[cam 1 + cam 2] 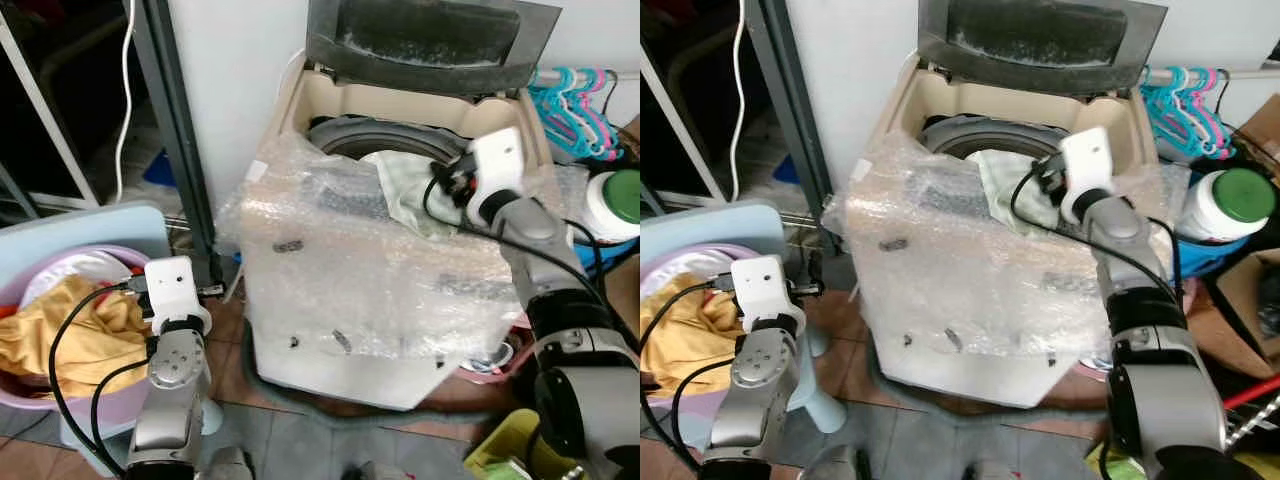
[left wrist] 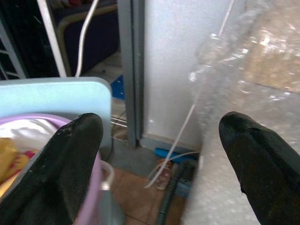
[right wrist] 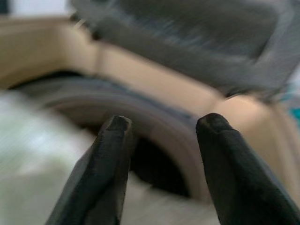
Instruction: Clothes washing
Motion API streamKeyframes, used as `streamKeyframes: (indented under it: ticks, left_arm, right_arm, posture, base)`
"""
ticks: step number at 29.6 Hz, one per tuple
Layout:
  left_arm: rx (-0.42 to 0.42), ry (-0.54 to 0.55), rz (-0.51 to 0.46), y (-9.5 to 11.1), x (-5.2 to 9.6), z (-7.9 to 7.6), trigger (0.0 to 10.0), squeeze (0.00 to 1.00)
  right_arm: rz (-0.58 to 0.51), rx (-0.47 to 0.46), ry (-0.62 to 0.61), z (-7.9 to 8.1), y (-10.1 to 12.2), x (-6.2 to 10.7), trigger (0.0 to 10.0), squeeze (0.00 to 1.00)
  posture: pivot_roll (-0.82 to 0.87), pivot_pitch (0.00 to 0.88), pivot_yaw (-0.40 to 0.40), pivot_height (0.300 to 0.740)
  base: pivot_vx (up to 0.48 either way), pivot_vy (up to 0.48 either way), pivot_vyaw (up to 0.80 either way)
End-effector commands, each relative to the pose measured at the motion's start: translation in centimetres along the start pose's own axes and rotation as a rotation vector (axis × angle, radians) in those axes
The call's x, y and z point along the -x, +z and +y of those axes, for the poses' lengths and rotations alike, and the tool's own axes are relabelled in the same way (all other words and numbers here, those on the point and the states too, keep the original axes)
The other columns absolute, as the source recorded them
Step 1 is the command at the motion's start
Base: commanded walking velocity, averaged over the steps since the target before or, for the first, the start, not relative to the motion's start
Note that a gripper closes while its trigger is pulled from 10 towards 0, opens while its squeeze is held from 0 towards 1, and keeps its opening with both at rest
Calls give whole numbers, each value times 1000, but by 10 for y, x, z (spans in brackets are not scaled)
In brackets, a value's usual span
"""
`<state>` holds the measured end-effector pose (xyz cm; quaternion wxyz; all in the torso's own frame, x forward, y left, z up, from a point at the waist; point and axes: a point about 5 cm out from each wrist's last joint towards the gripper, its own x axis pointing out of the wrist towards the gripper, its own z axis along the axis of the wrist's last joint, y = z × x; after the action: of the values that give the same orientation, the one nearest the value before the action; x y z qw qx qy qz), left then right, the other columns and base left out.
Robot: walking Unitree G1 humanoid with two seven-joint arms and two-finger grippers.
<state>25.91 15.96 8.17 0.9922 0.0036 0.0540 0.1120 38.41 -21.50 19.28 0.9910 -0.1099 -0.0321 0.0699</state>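
Closest to the robot, on its left, the left gripper (image 2: 159, 154) hangs low with its two black fingers (image 2: 70, 164) spread wide apart and nothing between them. It sits just beside the right rim of a purple basin (image 1: 25, 395). A yellow cloth (image 1: 85, 335) lies piled in that basin, which rests on a light blue stool (image 1: 120, 228).

In the middle stands the washing machine (image 1: 330, 360). Its front and top edge are wrapped in bubble wrap (image 1: 400, 270). The dark lid (image 1: 420, 40) is tipped up at the back, so the round drum (image 1: 350, 135) is uncovered.

A pale green cloth (image 1: 405, 185) hangs over the front rim of the drum, half in and half out. The right gripper (image 3: 161, 124) is up at the right side of the opening, just above that cloth. Its fingers (image 3: 108, 159) are a little way apart and grip nothing.

Off to the right, a white jar with a green lid (image 1: 1225, 200) stands beside the machine. Behind it, pink and blue hangers (image 1: 575, 105) hang on a rail.
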Motion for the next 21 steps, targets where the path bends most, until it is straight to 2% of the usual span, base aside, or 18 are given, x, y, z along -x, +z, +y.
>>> streamKeyframes:
  ticks: [1,2,3,4,6,10,13,14,15,16,18,20,21]
  left_arm:
    - [-6,2,-14,4,1,-3,10000,0]
    - [-6,3,-14,4,2,-3,10000,0]
    - [-6,3,-15,5,2,-4,10000,0]
    - [-6,3,-15,5,2,-4,10000,0]
    - [-4,14,-21,6,1,-2,10000,0]
    - [-19,16,-28,8,0,3,10000,0]
    - [-29,6,-40,11,-1,4,10000,0]
    - [-34,5,-42,12,-1,5,10000,0]
    - [-39,4,-41,12,-1,5,10000,0]
    - [-39,4,-41,12,-1,5,10000,0]
    - [-40,0,-36,11,-1,5,10000,0]
    - [-40,-18,-29,10,1,1,10000,0]
    - [-39,-22,-27,9,1,0,10000,0]
  right_arm:
    - [-79,-14,-61,-9,17,-3,0,0]
    - [-87,-14,-65,-9,18,-3,0,0]
    - [-96,-12,-69,-9,20,-4,2392,0]
    - [-96,-12,-69,-9,20,-4,2392,0]
    - [-125,-9,-59,-5,24,-5,10000,0]
    - [-177,28,-38,3,32,-3,10000,0]
    - [-195,22,-32,7,32,-1,10000,0]
    - [-201,6,-15,9,30,0,10000,59]
    - [-214,-17,43,17,27,5,10000,1000]
    - [-214,-17,43,17,27,5,10000,1000]
    - [-221,-35,120,24,25,9,10000,1000]
    - [-208,13,285,34,23,19,10000,1000]
    - [-199,14,328,36,22,21,10000,1000]
  posture:
    - [-50,0,-81,740]
    - [-50,0,-81,740]
    - [-53,0,-87,740]
    - [-53,0,-87,740]
    - [-60,0,-89,740]
    - [-69,0,-68,740]
    - [-67,0,-62,740]
    - [-67,0,-59,740]
    - [-67,0,-54,740]
    - [-67,0,-54,740]
    - [-67,0,-51,740]
    - [-69,0,-44,740]
    - [-69,0,-43,740]
  base:
    - [0,0,0]
    - [0,0,0]
    - [0,0,0]
    - [0,0,0]
    - [0,0,0]
    - [0,0,0]
    - [0,0,0]
    - [0,0,0]
    - [0,0,0]
    - [0,0,0]
    - [0,0,0]
    - [0,0,0]
    - [0,0,0]
